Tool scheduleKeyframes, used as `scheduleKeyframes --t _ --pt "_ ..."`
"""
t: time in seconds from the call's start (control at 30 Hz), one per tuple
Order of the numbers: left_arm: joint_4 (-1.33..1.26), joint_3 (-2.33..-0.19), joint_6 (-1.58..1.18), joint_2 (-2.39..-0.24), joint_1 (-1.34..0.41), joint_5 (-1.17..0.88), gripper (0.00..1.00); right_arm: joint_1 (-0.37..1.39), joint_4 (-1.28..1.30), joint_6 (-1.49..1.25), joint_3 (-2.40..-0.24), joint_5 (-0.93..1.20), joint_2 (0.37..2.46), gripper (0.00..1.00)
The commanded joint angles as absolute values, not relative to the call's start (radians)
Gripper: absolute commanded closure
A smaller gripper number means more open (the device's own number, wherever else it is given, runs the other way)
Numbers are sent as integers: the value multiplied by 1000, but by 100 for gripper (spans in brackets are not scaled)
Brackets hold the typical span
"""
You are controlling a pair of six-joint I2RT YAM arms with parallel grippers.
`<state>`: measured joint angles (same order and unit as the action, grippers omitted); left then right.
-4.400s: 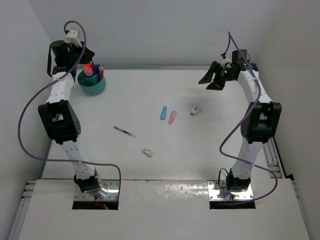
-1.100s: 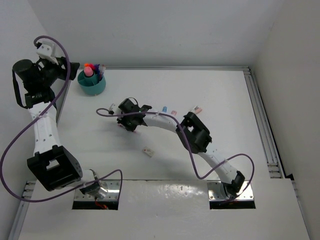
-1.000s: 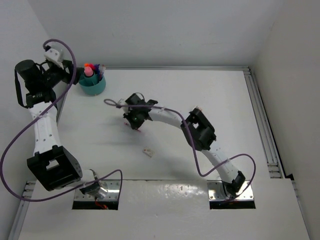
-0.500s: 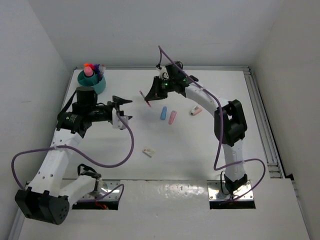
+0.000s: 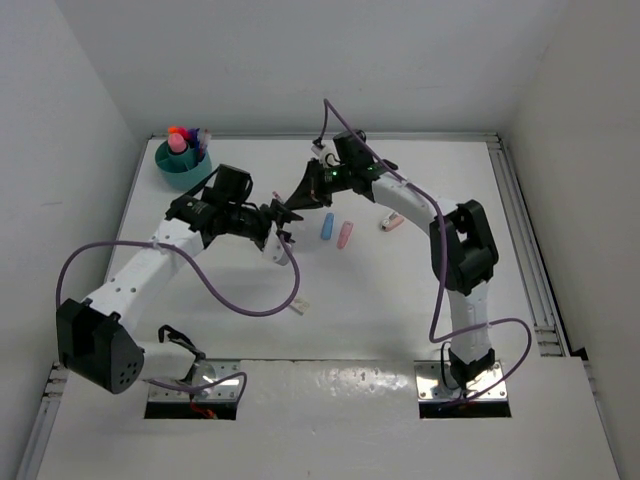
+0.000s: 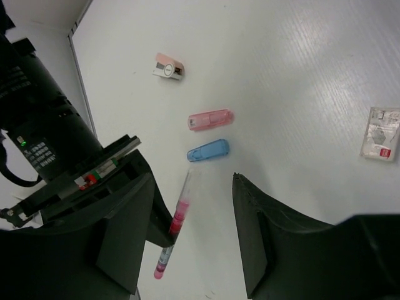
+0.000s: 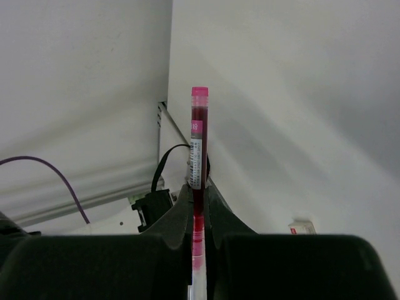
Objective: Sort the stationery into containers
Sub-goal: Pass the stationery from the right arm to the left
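The right end effector [image 7: 199, 192] is pinching the red pen [image 7: 199, 140] above the counter [image 5: 400, 290]; the left end effector [image 6: 191, 187] is spreading wide, the pen's long axis running between its fingers; the teal cup [image 5: 183, 165] is sitting far-left, nearer the left arm, so a handover seems likely.

White table [image 5: 400, 290], white walls [image 5: 330, 60]

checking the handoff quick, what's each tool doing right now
left tool: open, one finger on each side of the red pen, not gripping it
right tool: closed, holding the red pen
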<state>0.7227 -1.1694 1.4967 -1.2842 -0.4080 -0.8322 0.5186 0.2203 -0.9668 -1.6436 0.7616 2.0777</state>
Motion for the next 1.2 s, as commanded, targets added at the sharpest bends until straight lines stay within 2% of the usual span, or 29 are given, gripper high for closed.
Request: scheduleKeyframes --t 0.0,0.33,0.53,0.8,0.9,0.93,1.0,1.03,1.07,1.13,1.17 --pt "701 -1195 1569 -1289 -417 -839 41 509 167 -1011 -1638 798 2003 100" --pt "706 -1241 1630 -1384 -419 -831 42 506 172 -1006 -1652 799 1997 100" --pt "710 -1272 1663 -1436 -420 -821 50 511 178 -993 -1664 799 1994 100" --pt "710 -1293 1687 -1460 -443 -793 68 512 189 -986 -1664 795 1990 100" --pt "716 -1295 1694 -1460 -449 -793 82 508 195 -982 -1664 788 1987 100" --pt "715 -1295 1692 -1459 -446 -795 91 508 195 -982 -1661 787 1987 100" --pt "698 -1290 1675 -1448 -443 -796 98 497 196 -982 -1663 785 1985 100" --pt "686 -1287 1655 -1447 -439 -798 100 488 198 -982 -1666 785 1983 87" --pt "642 -1285 1581 -1439 -424 -802 100 474 199 -979 -1666 793 1983 52" --pt "565 -1301 1356 -1424 -399 -796 100 413 251 -898 -1686 789 1962 29" --pt "479 -1314 1268 -1424 -361 -795 100 382 280 -859 -1692 770 1953 23"
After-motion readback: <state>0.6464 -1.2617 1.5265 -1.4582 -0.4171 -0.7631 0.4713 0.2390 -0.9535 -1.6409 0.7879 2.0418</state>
